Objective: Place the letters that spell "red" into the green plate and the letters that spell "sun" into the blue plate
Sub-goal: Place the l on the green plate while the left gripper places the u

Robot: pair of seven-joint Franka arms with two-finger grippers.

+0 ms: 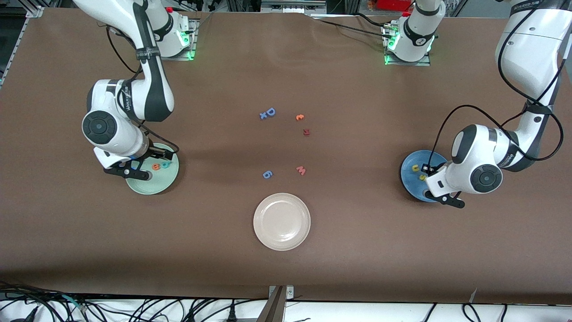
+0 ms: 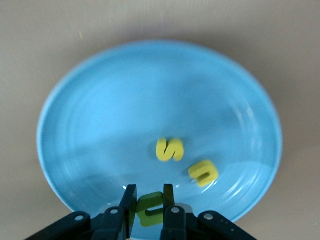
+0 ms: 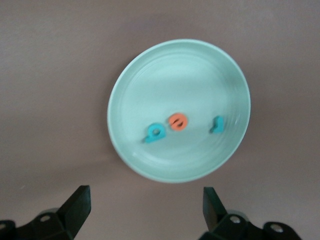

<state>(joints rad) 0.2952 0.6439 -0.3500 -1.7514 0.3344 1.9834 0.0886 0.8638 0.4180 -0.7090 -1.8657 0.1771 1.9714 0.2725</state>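
The blue plate holds a yellow "s" and a yellow "u". My left gripper is shut on the olive-green "n", low over that plate's rim. In the front view the blue plate lies at the left arm's end, partly under my left gripper. The green plate holds the teal "d", orange "e" and teal "r". My right gripper is open and empty, above the table beside that plate. The front view shows the right gripper over the green plate's edge.
A cream-white plate sits mid-table nearest the front camera. Loose pieces lie in the middle: a blue "D" with a small blue "x", an orange piece, a dark red piece, a pink "w", a blue "6".
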